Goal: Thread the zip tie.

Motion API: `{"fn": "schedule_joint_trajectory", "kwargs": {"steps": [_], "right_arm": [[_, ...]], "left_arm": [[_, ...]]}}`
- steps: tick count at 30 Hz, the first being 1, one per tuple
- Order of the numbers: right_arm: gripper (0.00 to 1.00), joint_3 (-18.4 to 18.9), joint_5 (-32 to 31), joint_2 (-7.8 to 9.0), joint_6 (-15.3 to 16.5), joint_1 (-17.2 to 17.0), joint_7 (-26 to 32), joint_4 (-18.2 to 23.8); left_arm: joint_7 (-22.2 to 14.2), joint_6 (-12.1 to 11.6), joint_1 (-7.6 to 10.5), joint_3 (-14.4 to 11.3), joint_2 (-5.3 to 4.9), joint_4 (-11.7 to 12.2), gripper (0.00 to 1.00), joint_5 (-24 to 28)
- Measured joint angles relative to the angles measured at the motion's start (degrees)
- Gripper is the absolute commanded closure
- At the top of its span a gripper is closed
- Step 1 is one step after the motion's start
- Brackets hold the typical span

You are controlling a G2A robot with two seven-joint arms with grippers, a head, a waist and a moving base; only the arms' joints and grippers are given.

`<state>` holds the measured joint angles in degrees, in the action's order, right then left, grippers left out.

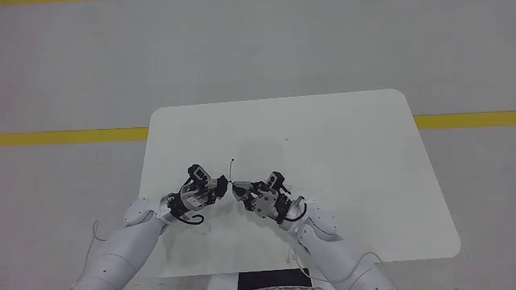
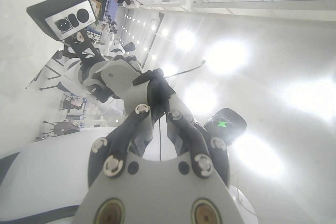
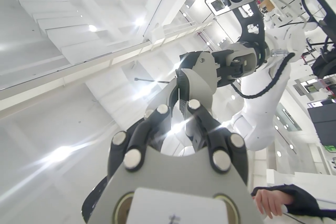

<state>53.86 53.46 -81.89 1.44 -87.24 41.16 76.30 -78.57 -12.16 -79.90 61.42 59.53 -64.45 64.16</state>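
So, starting on the left: the left claw (image 1: 223, 183) is clenched on the zip tie (image 1: 232, 169). In its wrist view the pads are squeezed shut, and a thin black strand runs back between the fingers toward the palm. I'd guess that strand is the rest of the tie, but I can't trace it the whole way.

The tie itself is held up off the near part of the worktop (image 1: 363, 145), right where the two claws meet nose to nose. Its free length sticks straight out from that meeting point, with the long axis pointing away from the robot. There's a little knob at the far tip, which looks like the head to me, though it's too small to be sure.

Over on the right, the right claw (image 1: 239, 187) is clenched too, pads pressed together and touching the left one's tip. The tie comes out just beside its fingertips in the right wrist view. Whether it's actually nipping the strap or only resting against it is hidden behind the pads.

What the next move hangs on, imo, is that both claws are equally close, bunched at the base end, while the knob sits out at the far end. So one end has to be bent round to meet the other. I can't make out where the pointed tail ends, and the slot in the head isn't readable at all.
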Motion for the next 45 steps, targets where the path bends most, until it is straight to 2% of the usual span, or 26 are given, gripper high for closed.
{"fn": "schedule_joint_trajectory", "kwargs": {"steps": [18, 45], "right_arm": [[1.00, 2.3, -3.1, 1.18, 1.5, -1.9, -2.1, 2.1], [1.00, 4.9, -3.9, 2.44, 0.5, -2.3, -3.4, 3.3]], "left_arm": [[0.0, 0.0, 0.00, 0.0, 0.00, 0.0, 1.00, 0.0], [0.0, 0.0, 0.00, 0.0, 0.00, 0.0, 1.00, 0.0]]}}
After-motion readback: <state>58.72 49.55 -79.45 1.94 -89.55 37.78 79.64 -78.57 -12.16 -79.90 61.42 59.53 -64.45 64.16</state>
